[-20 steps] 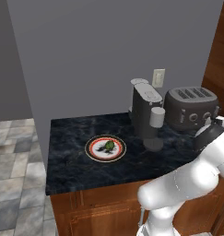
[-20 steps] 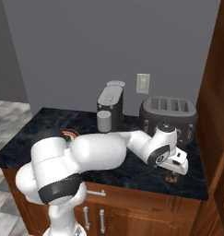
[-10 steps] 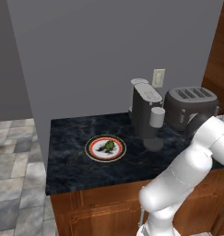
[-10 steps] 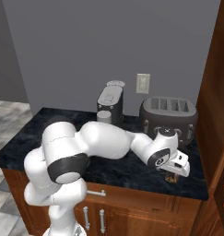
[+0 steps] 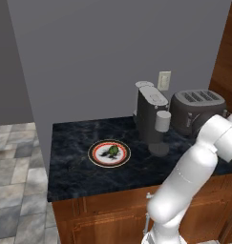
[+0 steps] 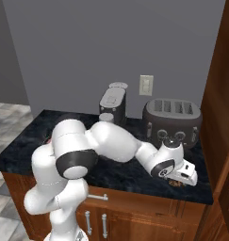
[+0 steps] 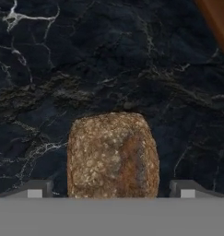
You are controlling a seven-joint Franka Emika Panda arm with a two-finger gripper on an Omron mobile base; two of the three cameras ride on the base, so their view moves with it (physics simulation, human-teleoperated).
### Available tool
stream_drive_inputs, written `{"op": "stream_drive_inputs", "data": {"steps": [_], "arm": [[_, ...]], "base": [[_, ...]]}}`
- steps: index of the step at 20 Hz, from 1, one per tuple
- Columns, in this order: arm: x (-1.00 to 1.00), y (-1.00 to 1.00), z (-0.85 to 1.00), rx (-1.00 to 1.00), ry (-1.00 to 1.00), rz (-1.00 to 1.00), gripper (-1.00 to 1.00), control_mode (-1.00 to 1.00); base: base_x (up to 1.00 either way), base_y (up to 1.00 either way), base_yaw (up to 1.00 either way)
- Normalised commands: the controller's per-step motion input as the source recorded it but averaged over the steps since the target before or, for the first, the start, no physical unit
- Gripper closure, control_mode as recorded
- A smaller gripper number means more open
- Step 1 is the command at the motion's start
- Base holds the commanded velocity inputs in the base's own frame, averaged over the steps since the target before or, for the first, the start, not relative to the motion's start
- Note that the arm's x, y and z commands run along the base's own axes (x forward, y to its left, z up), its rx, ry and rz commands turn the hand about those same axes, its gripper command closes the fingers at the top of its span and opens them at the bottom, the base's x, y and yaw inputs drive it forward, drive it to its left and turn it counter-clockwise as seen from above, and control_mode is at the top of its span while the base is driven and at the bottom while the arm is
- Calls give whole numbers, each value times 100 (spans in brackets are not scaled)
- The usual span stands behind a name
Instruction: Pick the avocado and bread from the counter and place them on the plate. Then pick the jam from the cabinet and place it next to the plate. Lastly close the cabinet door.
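Observation:
The bread [image 7: 113,154], a brown crusty slab, lies flat on the black marble counter [image 7: 85,55]. My gripper [image 7: 111,190] hangs open just above it. One fingertip [image 7: 39,189] stands on each side of the bread, with a small gap to it. In the right base view the gripper [image 6: 180,179] is low over the bread [image 6: 176,182], near the counter's front right corner. The avocado [image 5: 112,151] rests on the plate [image 5: 96,155] at the counter's middle left. The jam is out of view.
A grey coffee machine [image 5: 152,116] and a dark toaster [image 5: 196,112] stand at the back of the counter. The tall reddish-brown cabinet [image 6: 219,108] rises right beside the bread. My own arm [image 6: 111,141] stretches across the counter.
My hand has sunk a little and shifted right over the bread. The arm's elbow has swung forward and up. Plate and avocado have not moved.

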Motion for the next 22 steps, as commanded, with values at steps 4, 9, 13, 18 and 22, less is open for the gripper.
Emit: {"op": "stream_drive_inputs", "data": {"steps": [4,9,13,18,22], "arm": [[1,-15,-19,0,0,0,-100,-100],[12,-2,-17,0,2,0,100,-100],[36,23,-1,-3,13,0,100,-100],[39,46,0,-1,18,1,100,-100],[0,50,29,0,5,0,100,-100]], "base": [[0,0,0],[0,0,0],[0,0,0],[0,0,0],[0,0,0]]}}
